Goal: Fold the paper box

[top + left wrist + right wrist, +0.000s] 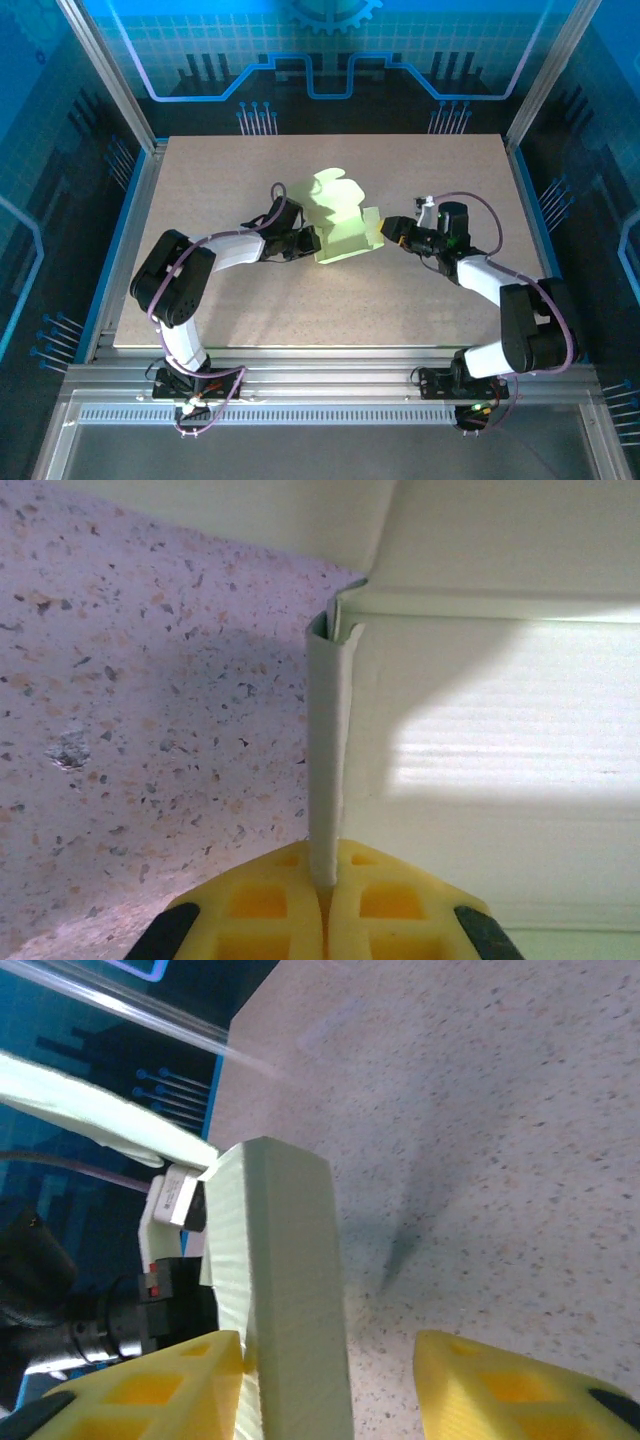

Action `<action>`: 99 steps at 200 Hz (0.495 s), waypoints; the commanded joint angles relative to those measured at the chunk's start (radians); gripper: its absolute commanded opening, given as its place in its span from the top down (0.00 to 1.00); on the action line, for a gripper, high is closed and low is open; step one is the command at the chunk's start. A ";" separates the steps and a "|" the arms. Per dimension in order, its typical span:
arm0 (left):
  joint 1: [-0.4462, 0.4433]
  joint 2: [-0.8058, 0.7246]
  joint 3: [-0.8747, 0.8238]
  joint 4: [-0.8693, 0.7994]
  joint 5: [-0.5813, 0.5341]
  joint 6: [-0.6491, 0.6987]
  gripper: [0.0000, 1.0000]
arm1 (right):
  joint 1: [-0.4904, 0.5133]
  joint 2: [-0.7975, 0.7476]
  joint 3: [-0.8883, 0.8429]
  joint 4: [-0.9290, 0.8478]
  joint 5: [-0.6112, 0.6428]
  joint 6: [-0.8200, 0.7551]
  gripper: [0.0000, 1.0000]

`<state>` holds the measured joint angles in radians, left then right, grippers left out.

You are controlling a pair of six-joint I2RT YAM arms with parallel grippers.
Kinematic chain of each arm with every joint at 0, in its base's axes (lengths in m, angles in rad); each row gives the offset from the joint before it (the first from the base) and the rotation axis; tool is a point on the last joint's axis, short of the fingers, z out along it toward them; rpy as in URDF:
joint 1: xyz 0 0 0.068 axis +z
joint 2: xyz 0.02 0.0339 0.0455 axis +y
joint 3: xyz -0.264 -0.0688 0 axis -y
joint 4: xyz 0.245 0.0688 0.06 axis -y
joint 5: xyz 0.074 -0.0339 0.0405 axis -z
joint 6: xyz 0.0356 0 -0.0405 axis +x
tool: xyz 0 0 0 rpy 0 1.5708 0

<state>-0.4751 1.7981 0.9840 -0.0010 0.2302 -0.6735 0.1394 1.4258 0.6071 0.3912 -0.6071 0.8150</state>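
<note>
The paper box (340,215) is pale lime-green card, partly folded, standing near the middle of the table with flaps sticking up at its far side. My left gripper (312,243) is at its left end. In the left wrist view, that gripper (325,885) is shut on a thin upright flap (330,760) of the box. My right gripper (385,228) is at the box's right end. In the right wrist view, it (328,1350) stands open around an upright panel (290,1290). The panel lies against the left finger (160,1385), with a wide gap to the right finger (500,1380).
The speckled beige tabletop (420,300) is bare around the box. An aluminium frame (330,375) runs along the near edge, and blue-lit walls (60,200) stand at the sides and back.
</note>
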 commanded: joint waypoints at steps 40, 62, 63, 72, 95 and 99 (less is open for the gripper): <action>-0.001 -0.005 0.000 -0.002 0.017 0.014 1.00 | 0.075 0.030 0.093 -0.050 -0.046 -0.071 0.69; -0.004 -0.002 0.011 -0.035 -0.007 0.018 1.00 | 0.115 0.024 0.134 -0.191 0.052 -0.144 0.70; -0.004 -0.001 0.012 -0.037 -0.008 0.019 1.00 | 0.117 0.024 0.136 -0.198 0.057 -0.146 0.70; -0.006 0.000 0.018 -0.057 -0.021 0.024 1.00 | 0.133 0.022 0.151 -0.240 0.087 -0.171 0.71; -0.012 0.001 0.036 -0.102 -0.056 0.029 1.00 | 0.172 0.027 0.192 -0.328 0.163 -0.227 0.70; -0.012 0.001 0.039 -0.105 -0.059 0.028 1.00 | 0.182 0.028 0.204 -0.357 0.194 -0.241 0.70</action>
<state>-0.4789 1.7985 0.9817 -0.0452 0.2100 -0.6712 0.2806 1.4464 0.7525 0.1959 -0.5316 0.6746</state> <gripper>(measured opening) 0.066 0.298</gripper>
